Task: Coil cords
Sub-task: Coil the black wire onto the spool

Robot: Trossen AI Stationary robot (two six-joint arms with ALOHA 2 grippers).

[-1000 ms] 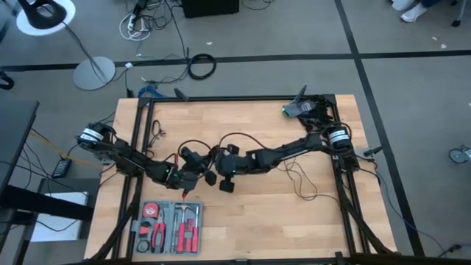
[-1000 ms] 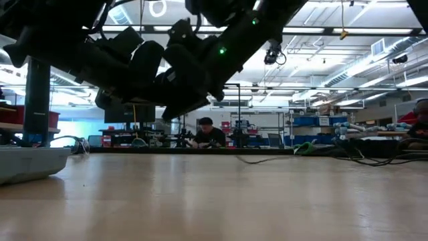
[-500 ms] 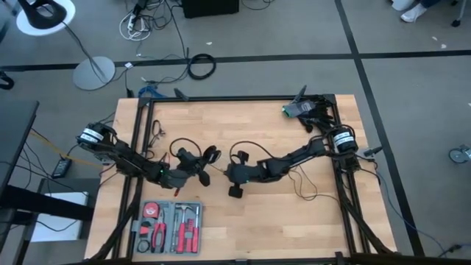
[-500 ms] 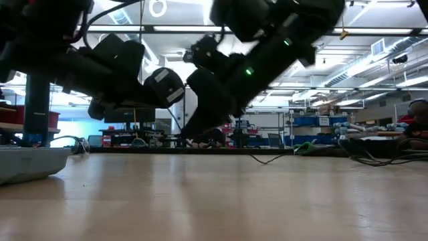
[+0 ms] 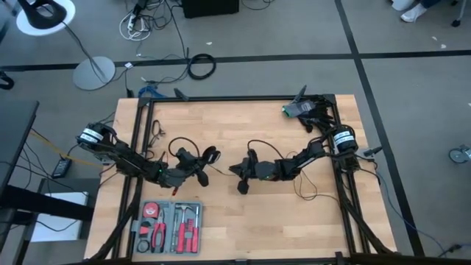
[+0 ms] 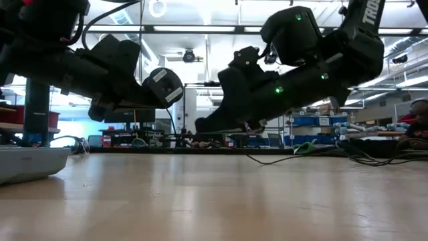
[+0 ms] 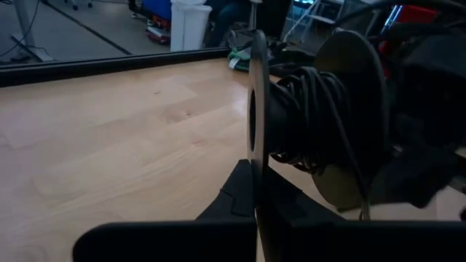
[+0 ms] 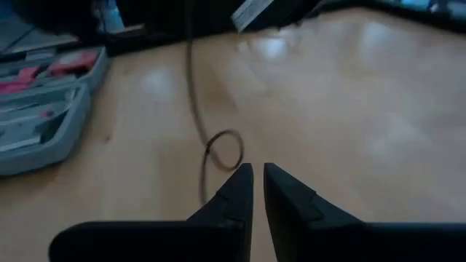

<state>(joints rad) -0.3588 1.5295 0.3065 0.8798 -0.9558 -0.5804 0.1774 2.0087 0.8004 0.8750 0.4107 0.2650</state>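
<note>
A black spool (image 7: 306,116) with black cord wound between its two round flanges sits in my shut left gripper (image 7: 256,171), left of the table's middle (image 5: 200,168). From the spool, loose cord (image 8: 195,94) runs across the wood and curls into a small loop (image 8: 223,149) beside my right gripper (image 8: 257,175). That gripper (image 5: 237,171) hangs low near the table's middle, pointing toward the spool. Its fingers stand almost together, with only a narrow slit and nothing visible in it. More slack cord (image 5: 302,184) lies under the right arm. My left gripper pinches the spool's nearer flange (image 7: 256,156), a thin disc seen edge-on, between its two fingers. The fingers come nearly level from the table's left. The spool (image 6: 166,86) hangs clear of the table with its axle roughly level. My right gripper: I cannot tell whether its finger (image 8: 233,193) touches the cord loop next to it.
A grey open tool case (image 5: 171,227) with red-handled tools lies near the front edge on the left, also seen in the right wrist view (image 8: 44,109). A green and black device (image 5: 298,110) sits at the far right corner. Bare wood stretches toward the near right.
My right gripper has drawn away from the spool toward the table's right edge and sunk lower, tipping from a steep downward slant to nearly level. My left gripper with the spool tipped and shifted a little early on, then kept still.
</note>
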